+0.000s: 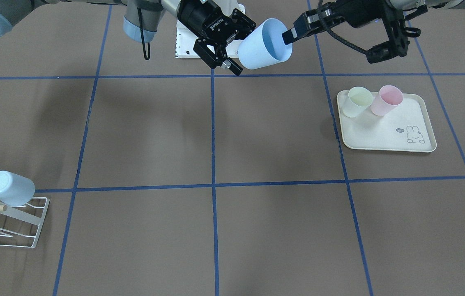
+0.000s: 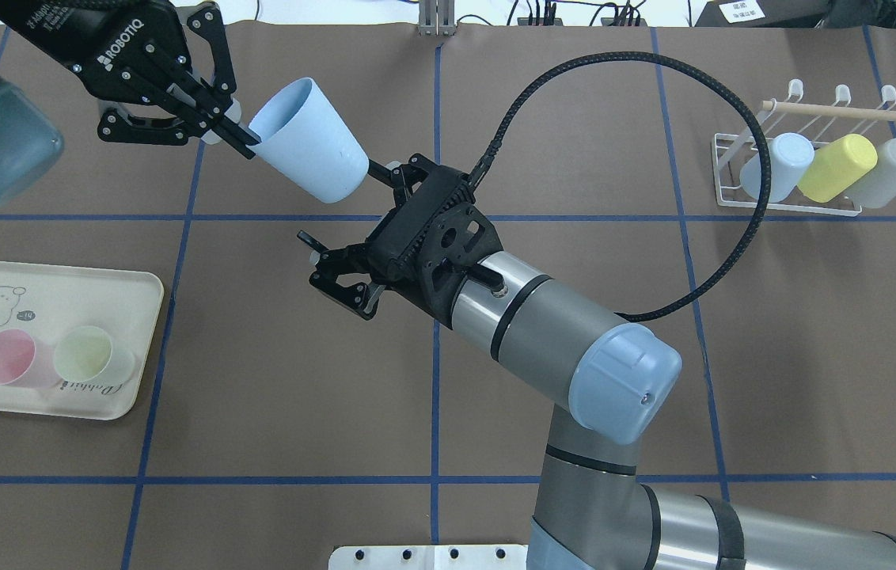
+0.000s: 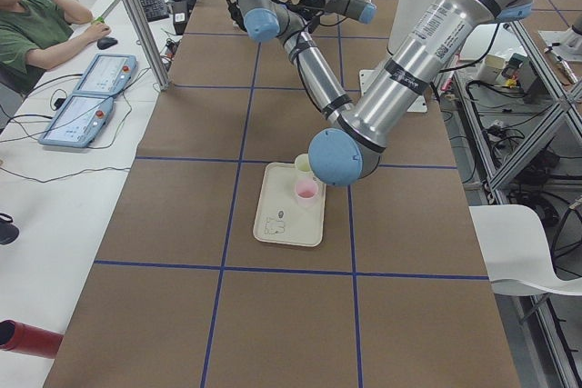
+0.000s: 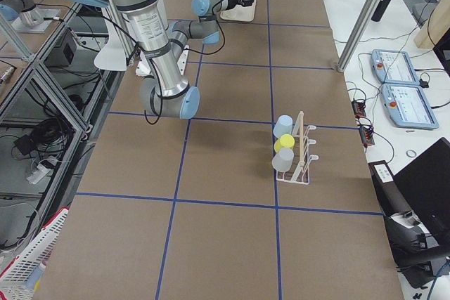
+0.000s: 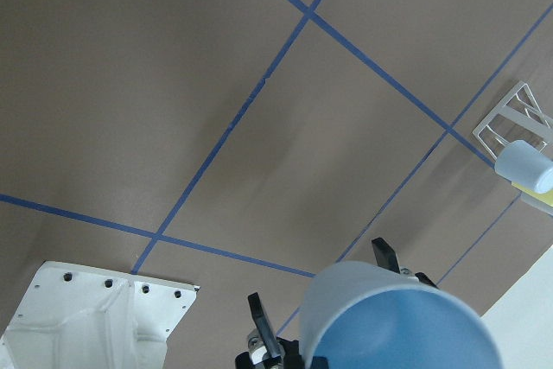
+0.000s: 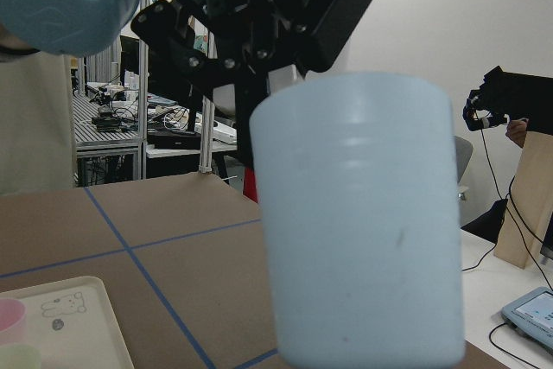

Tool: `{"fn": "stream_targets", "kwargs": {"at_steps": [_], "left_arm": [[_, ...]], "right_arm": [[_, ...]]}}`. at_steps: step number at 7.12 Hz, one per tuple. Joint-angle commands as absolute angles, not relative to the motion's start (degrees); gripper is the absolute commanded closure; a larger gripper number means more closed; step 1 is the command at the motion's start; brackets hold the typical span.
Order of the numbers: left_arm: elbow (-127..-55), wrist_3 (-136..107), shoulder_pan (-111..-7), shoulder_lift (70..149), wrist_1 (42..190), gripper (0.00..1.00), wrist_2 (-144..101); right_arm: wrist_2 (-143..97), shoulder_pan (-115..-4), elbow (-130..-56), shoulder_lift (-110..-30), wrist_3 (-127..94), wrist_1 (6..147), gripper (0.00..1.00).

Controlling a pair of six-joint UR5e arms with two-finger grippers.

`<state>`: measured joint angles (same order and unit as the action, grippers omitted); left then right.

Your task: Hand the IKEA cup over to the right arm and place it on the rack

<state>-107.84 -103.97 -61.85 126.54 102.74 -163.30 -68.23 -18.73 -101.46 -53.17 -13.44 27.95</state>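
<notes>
a pale blue cup (image 1: 259, 47) hangs tilted in the air above the brown table (image 1: 216, 144). the left gripper (image 1: 288, 36) pinches its rim, fingers narrow. the right gripper (image 1: 242, 47) is spread wide, with the cup's base between its fingers and not clamped. well apart, the white rack (image 2: 852, 111) holds three other cups (image 2: 836, 168).

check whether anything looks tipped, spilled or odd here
Nothing stands out. The pale blue plastic cup is tilted in mid-air only because the left gripper pinches its rim. The pink cup and pale green cup stand upright on the cream rabbit tray; nothing is spilled.
</notes>
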Motion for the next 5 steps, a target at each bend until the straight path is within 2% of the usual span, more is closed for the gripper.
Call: {"fn": "stream_targets", "kwargs": {"at_steps": [1, 5], "left_arm": [[-107.84, -103.97, -61.61, 126.65, 102.74, 1.00, -163.21], [-107.84, -103.97, -61.00, 126.30, 102.74, 1.00, -163.21]], "right_arm": [[-68.03, -18.72, -101.60, -53.17, -11.87, 27.95, 0.04], [-67.59, -18.98, -101.60, -53.26, -11.69, 27.95, 0.03]]}}
